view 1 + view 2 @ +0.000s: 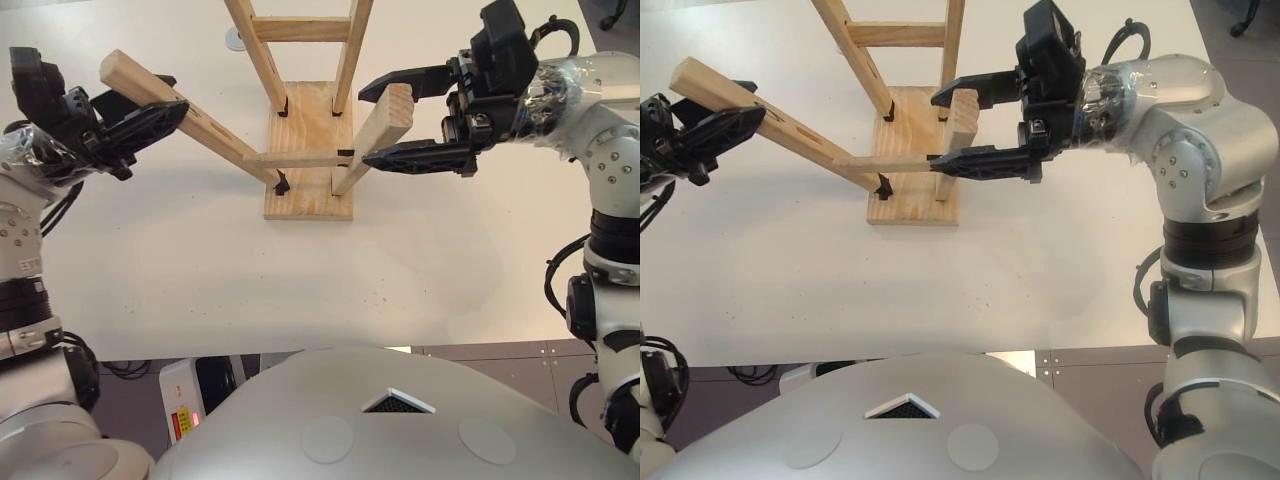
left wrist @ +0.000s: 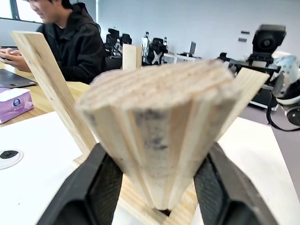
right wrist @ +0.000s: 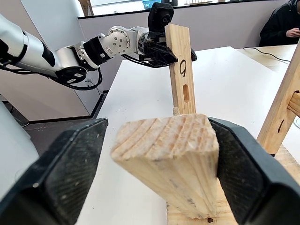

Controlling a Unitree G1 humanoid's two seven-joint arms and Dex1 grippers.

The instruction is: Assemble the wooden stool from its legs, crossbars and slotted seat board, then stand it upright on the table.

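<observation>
Left gripper: upper left of the head view, the black two-finger left gripper (image 1: 160,100) is clamped tight on the top end of the leaning leg.
Leaning leg: this pale, square-cut wooden leaning leg (image 1: 215,130) slants from the upper left down to the board's near-left corner.
Seat board: the flat rectangular wooden seat board (image 1: 305,195) lies on the white table (image 1: 200,280), upper centre, with four legs rising from it.
Crossbars: the thin wooden near crossbar (image 1: 300,158) is fitted only to the right-hand leg; the far crossbar (image 1: 300,28) spans the far legs (image 1: 262,60) at the top edge.
Right-hand leg: the pale wooden right-hand leg (image 1: 375,135) tilts rightward, foot in the board.
Right gripper: upper right, the black right gripper (image 1: 367,127) has its fingers apart, straddling that leg's top end. One pad touches the wood, the other stands off.
</observation>
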